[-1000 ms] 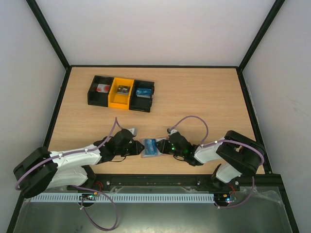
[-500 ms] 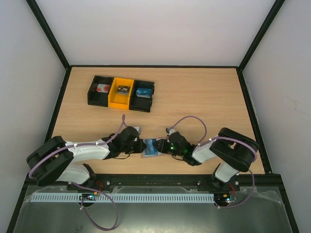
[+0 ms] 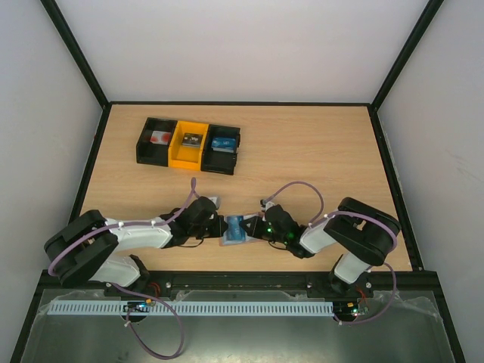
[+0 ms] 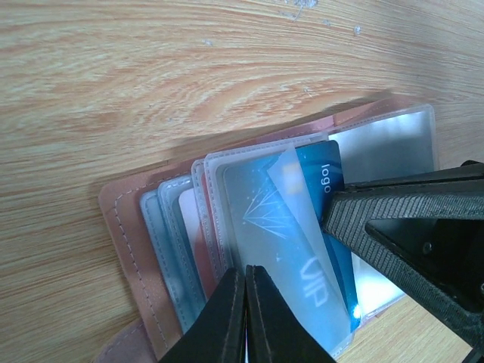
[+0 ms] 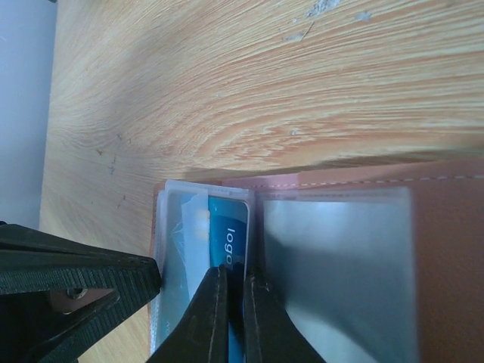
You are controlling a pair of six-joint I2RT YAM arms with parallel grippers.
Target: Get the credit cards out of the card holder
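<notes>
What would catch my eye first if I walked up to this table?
Probably the left arm and the right arm, nose to nose over a small open card holder at the near middle of the table, jaws shut right at its clear sleeves. Up close, a bright blue card shows through one sleeve. Far left stands a row of bins, one yellow between two black.
</notes>
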